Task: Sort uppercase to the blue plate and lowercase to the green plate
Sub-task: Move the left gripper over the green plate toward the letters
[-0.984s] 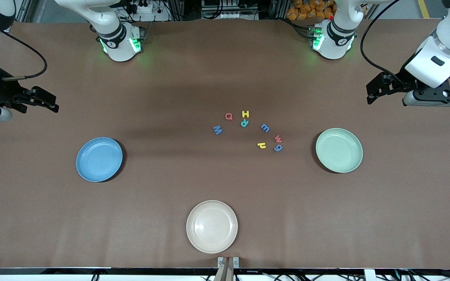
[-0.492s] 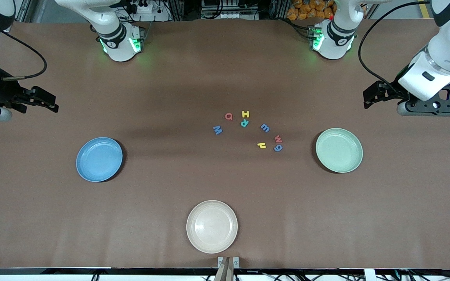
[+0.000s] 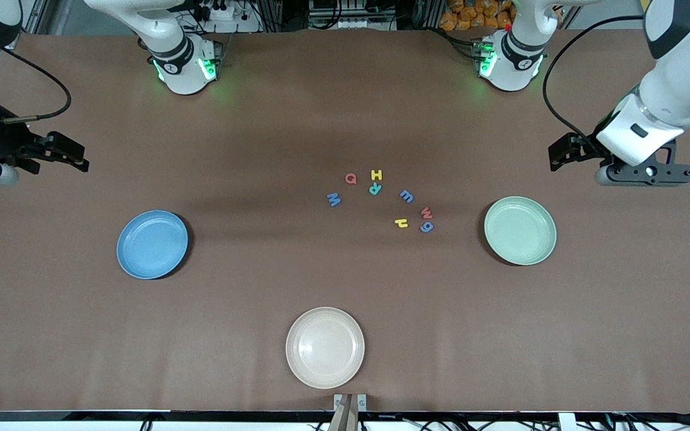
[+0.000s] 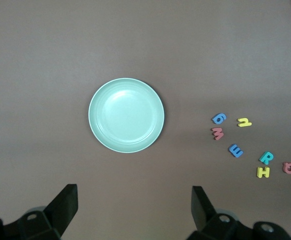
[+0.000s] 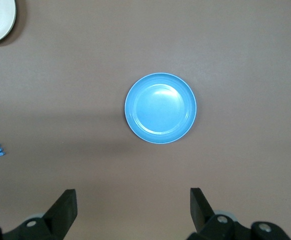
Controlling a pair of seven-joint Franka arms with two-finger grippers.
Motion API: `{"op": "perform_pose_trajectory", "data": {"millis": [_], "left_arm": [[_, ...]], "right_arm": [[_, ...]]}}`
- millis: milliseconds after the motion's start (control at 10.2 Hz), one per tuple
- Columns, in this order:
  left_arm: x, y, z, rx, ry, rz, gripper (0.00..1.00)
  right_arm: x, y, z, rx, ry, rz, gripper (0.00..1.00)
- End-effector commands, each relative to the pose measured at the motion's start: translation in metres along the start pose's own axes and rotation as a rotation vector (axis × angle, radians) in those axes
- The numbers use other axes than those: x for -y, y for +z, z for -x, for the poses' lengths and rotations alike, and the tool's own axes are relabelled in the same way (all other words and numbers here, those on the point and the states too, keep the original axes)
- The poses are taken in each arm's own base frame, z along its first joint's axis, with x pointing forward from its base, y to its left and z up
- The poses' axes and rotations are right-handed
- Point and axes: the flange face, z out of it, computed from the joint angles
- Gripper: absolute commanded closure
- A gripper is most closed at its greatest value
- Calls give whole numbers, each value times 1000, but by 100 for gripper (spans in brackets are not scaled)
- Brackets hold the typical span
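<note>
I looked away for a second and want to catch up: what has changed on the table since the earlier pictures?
Only the left gripper has moved: still open and empty, it has drifted from the table's edge toward the green plate. The right gripper stays open at its own end, waiting. All eight letters lie unmoved between the green plate and the blue plate; both plates hold nothing.

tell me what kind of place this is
Likely a robotics lab test bench: two arm bases bolted along a brown-covered table, cables and equipment racks at its edge, and foam letters with a blue plate laid out for sorting.
</note>
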Motion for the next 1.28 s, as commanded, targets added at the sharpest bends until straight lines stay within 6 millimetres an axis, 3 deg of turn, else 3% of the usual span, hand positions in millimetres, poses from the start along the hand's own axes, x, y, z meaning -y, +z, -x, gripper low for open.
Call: {"op": "perform_pose_trajectory", "data": {"millis": [0, 394, 492, 689, 1181], "left_arm": [[2, 8, 0, 0, 1, 27, 0], [-13, 78, -28, 113, 11, 25, 0], [-24, 101, -33, 151, 18, 21, 0], [-71, 142, -35, 211, 6, -15, 0], [-93, 180, -49, 191, -75, -14, 0]], "right_arm": [[-3, -6, 4, -4, -9, 0, 0], [-12, -4, 3, -6, 7, 1, 0], [-12, -5, 4, -6, 5, 5, 0], [-14, -4, 4, -5, -38, 10, 0], [-21, -9, 10, 2, -26, 10, 0]]}}
